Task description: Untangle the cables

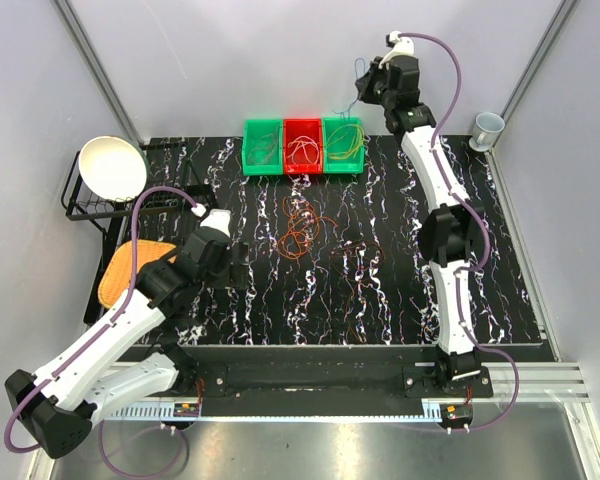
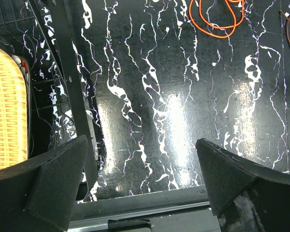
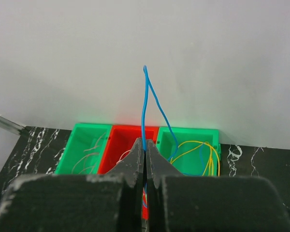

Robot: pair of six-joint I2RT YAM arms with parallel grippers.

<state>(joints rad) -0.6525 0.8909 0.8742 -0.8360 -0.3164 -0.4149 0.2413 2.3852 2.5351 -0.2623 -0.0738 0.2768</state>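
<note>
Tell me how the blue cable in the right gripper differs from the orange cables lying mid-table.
The blue cable is pinched in the right gripper's shut jaws and held up above the bins. The orange cables lie loose on the table, with no gripper touching them. The blue cable is one long narrow loop, while the orange cables are a tangled heap of curls. Both are thin, flexible wire.

Table [image 1: 380,300]: black with white veins; everything else is carried on it or set at its edges.
Bins [image 1: 302,170]: three are set side by side in a row at the far edge, green, red, green.
Rack [image 1: 75,197]: black wire, placed at the far left corner.
Bowl [image 1: 113,166]: white, held tilted on the rack.
Mat [image 1: 115,277]: yellow, woven, laid just in front of the rack.
Cup [image 1: 487,128]: pale, stood upright by the far right corner.
Rail [image 1: 320,378]: grey metal, fixed along the near edge.
</note>
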